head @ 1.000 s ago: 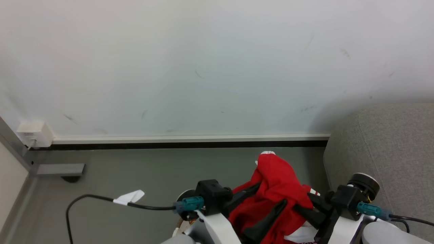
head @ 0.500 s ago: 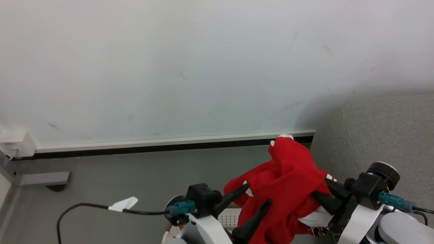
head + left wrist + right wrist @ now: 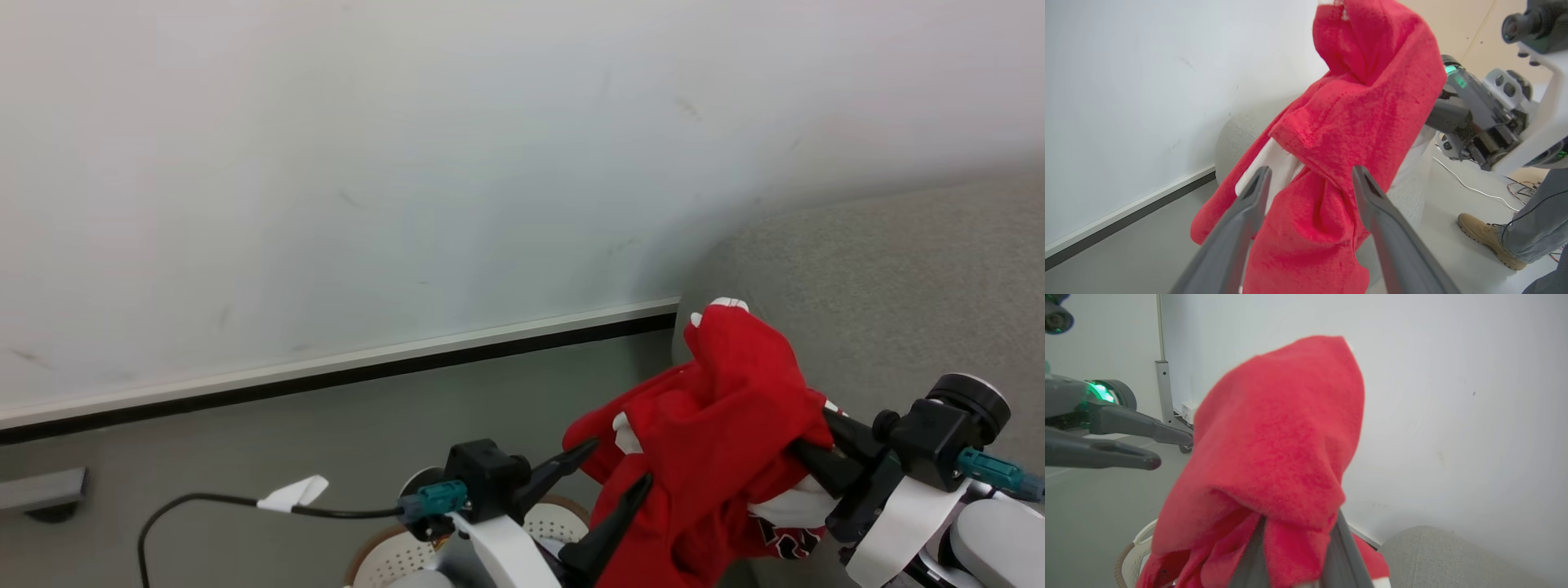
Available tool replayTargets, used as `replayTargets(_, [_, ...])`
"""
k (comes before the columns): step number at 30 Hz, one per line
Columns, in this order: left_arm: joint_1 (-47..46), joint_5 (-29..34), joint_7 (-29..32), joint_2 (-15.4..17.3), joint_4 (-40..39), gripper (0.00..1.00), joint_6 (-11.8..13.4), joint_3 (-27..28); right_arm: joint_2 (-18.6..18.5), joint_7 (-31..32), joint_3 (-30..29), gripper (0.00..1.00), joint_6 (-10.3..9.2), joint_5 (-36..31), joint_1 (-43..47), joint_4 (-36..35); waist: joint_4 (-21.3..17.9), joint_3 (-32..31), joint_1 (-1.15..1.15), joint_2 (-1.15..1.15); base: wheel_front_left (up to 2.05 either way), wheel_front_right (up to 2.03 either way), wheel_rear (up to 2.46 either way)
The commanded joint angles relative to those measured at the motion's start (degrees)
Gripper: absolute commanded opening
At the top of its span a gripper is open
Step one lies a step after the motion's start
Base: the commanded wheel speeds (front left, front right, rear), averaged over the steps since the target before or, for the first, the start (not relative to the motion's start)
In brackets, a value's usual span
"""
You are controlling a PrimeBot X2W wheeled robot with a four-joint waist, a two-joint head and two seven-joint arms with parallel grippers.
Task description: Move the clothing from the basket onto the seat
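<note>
The clothing point(image 3: 718, 416) is a bright red garment with white trim, bunched and draped over my right gripper point(image 3: 804, 449), which is shut on it; the fingers are mostly hidden under the fabric. It hangs in the air beside the seat point(image 3: 882, 286), a light grey sofa at the right. My left gripper point(image 3: 622, 461) stands open just left of the cloth, its fingertips point(image 3: 1263, 173) at the hanging folds without gripping. The basket point(image 3: 384, 555), white with holes and a tan rim, sits low below the left arm. The right wrist view has the clothing point(image 3: 1274, 449) over the fingers and the basket point(image 3: 1133, 549) beneath.
A white wall with a dark baseboard point(image 3: 343, 371) runs behind. A black cable with a white tag point(image 3: 294, 492) trails left on the grey floor. A person's tan boot point(image 3: 1486, 237) and grey trouser leg stand on the floor to the right in the left wrist view.
The camera has swung right, bringing more of the sofa into view. My right gripper has carried the clothing higher and rightward, toward the sofa. The left gripper stays open.
</note>
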Motion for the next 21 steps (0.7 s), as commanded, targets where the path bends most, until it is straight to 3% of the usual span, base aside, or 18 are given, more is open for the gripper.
replayTargets(1, [-0.37,0.0,-0.2,0.01,-0.01,1.0,-0.17,0.04,-0.49,-0.22,-0.58,0.0,-0.12,-0.31,0.33,-0.18,-1.53,-0.09,0.0,0.0,0.0,0.0,0.0])
replayTargets(10, [-0.58,-0.35,-0.91,-0.73,0.45,1.0,-0.4,-0.23,-1.85,-0.22,-1.94,0.0,-0.12,-0.63,0.67,-0.49,-5.23,-0.47,0.0,0.0,0.0,0.0,0.0])
replayTargets(21, [-0.98,-0.58,-1.18,-1.04,0.62,1.0,-0.67,-0.52,-2.55,-0.23,-3.22,0.0,-0.12,-0.51,1.24,-0.7,-5.74,-0.4,0.0,0.0,0.0,0.0,0.0])
